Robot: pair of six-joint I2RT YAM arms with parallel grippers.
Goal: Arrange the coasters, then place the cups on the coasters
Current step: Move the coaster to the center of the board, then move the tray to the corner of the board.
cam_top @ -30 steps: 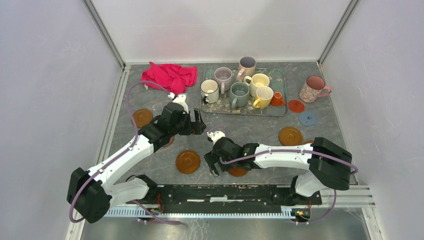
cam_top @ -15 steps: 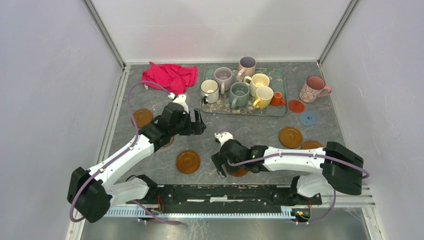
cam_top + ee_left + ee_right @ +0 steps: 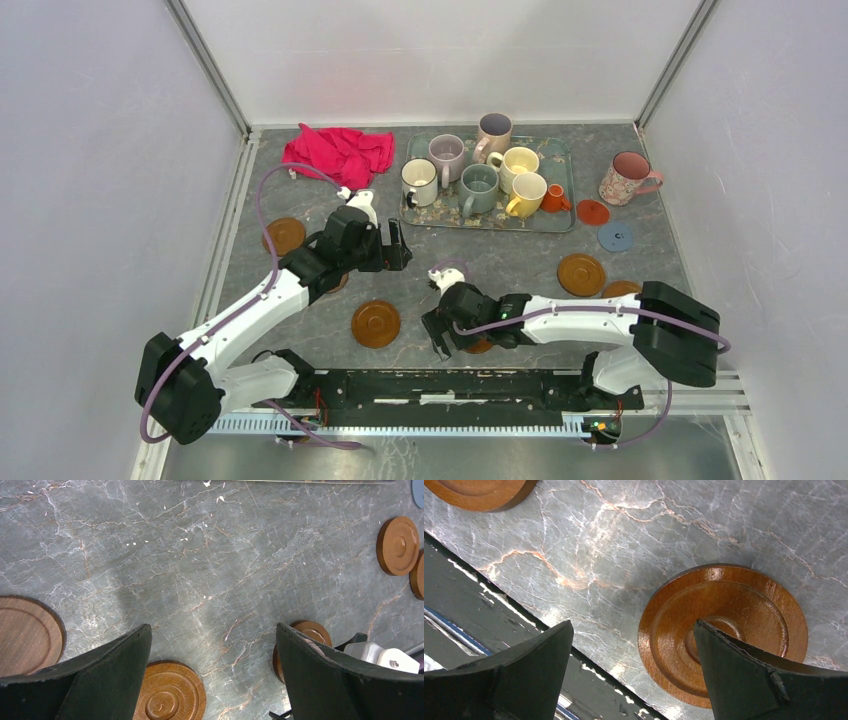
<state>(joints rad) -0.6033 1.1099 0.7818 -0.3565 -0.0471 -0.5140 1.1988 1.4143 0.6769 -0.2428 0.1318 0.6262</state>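
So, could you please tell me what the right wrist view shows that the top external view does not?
Only the right wrist view shows the ringed grooves of the amber coaster and how the open fingers straddle its edge. Only the top external view shows the tray of cups, the red cloth and the left arm. Both show the marble table and that coaster.

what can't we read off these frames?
- Top view: near amber coaster, mostly under the right tool; whether they touch is unclear, right wrist view included.
- Top view: dark coaster, only a sliver shows past the left arm; left wrist view cuts it at the left edge.
- Top view: far-right amber coaster, partly behind the right arm.
- Left wrist view: blue coaster, cut off by the top-right corner.
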